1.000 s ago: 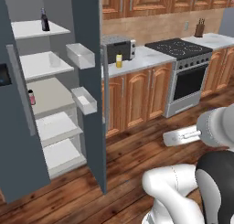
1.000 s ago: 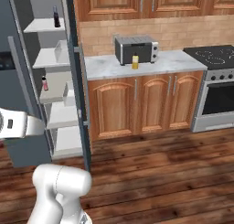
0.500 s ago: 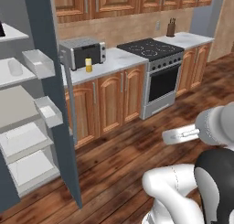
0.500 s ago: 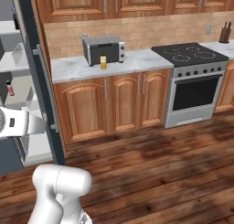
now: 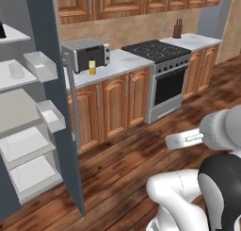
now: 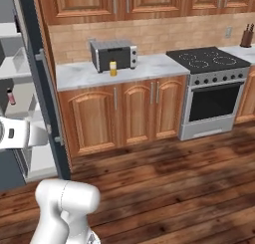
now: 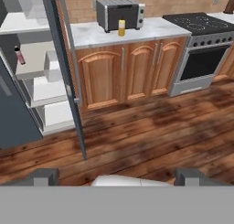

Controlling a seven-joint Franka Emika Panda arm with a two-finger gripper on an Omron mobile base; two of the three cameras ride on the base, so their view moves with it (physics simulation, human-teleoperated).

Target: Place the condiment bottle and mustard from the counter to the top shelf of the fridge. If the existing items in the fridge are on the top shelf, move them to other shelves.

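A: Nearest first, what's the claw doing?

B: The gripper (image 7: 117, 176) is released, jaws wide apart with nothing between them, hanging above the wooden floor (image 7: 151, 131).

A: And past that?

B: The fridge (image 7: 16, 122) stands open at about ten o'clock in the hand view, its door edge (image 7: 64, 72) toward us. A small pink bottle with a dark cap (image 7: 18, 55) stands on a middle shelf (image 7: 32, 58), at the left end.

A: The glass?

B: In the left base view a pale glass (image 5: 16, 70) sits on the second shelf from the top (image 5: 14, 77), at nine o'clock. Something dark (image 5: 2, 31) stands on the top shelf (image 5: 12, 35), cut off by the frame.

A: The mustard?

B: The mustard (image 7: 121, 28) is upright on the counter (image 7: 151, 29) at twelve o'clock, just in front of the toaster oven (image 7: 119, 13). The stove (image 7: 201, 49) stands at two o'clock.
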